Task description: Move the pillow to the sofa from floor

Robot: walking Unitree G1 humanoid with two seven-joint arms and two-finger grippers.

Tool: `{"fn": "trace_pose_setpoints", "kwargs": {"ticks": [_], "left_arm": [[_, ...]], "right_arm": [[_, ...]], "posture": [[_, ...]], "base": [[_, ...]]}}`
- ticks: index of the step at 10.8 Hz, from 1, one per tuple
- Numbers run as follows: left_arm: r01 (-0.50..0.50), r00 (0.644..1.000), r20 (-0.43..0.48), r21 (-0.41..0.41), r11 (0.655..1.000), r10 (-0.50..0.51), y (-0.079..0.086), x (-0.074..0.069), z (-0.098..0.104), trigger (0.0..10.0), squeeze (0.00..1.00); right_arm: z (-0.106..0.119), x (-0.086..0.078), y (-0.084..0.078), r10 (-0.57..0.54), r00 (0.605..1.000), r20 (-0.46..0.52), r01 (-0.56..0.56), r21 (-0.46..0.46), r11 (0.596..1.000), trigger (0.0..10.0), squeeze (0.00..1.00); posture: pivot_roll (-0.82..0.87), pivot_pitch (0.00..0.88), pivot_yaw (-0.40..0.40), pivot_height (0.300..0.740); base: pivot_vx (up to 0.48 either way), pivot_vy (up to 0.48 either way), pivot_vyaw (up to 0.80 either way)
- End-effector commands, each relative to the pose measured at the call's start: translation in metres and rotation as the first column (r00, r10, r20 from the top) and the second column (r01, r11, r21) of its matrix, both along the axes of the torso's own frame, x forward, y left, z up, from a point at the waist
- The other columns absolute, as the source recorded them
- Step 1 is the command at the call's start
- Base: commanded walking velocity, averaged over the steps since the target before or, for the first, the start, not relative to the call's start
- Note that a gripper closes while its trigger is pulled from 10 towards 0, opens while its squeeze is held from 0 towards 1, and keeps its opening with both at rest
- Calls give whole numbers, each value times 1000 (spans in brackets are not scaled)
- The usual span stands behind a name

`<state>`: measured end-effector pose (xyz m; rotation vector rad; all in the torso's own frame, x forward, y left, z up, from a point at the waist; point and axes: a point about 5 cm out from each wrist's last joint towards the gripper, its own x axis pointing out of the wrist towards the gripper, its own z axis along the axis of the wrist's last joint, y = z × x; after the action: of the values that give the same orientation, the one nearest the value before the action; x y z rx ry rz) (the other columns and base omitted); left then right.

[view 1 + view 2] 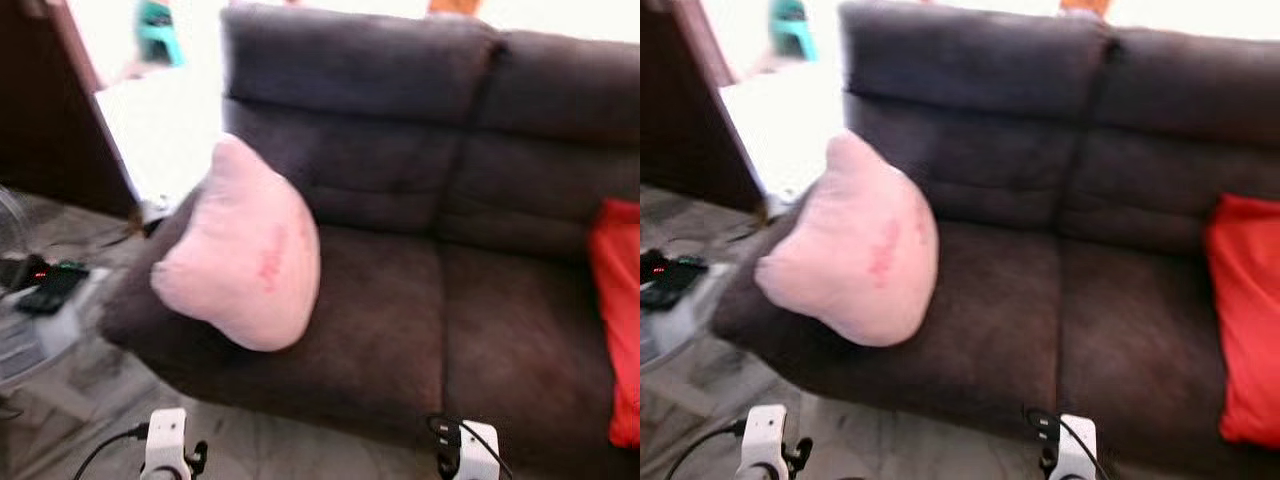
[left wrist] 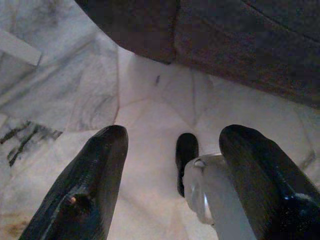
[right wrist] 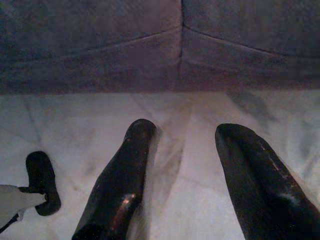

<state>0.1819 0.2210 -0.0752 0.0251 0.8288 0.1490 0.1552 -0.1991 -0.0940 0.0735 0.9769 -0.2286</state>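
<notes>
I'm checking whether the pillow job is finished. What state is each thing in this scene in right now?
pink pillow: on the sofa's left seat, leaning against the armrest, held by neither gripper.
sofa: dark, with cushions at both ends.
red cushion: resting at the sofa's right end.
left gripper: open, holding nothing, over the marble floor.
right gripper: open, holding nothing, over the floor by the sofa front.

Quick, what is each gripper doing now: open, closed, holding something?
Left gripper: open, holding nothing, above the floor.
Right gripper: open, holding nothing.

Red cushion (image 1: 618, 320) — cut off by frame edge.
</notes>
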Motion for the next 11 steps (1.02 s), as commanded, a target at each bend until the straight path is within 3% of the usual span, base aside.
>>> {"fn": "trace_pose_setpoints", "kwargs": {"ticks": [1,5,11], "left_arm": [[18,1000,-23,9,1000,-17,-2,-5,-3,10000,0],[30,999,-26,13,999,-29,-3,-6,-3,10000,0],[109,994,-19,26,994,-109,-7,-1,-1,10000,0]], "right_arm": [[-1,-1,0,-5,1000,-7,5,-1,1000,10000,0],[-2,-4,0,-12,1000,-16,12,-2,1000,10000,0],[-2,-4,1,-2,1000,-17,2,-7,1000,10000,0]], "posture": [[59,67,-49,740],[60,66,-49,740],[52,22,-30,740]], "base": [[0,0,0],[0,0,-184],[0,-250,0]]}}
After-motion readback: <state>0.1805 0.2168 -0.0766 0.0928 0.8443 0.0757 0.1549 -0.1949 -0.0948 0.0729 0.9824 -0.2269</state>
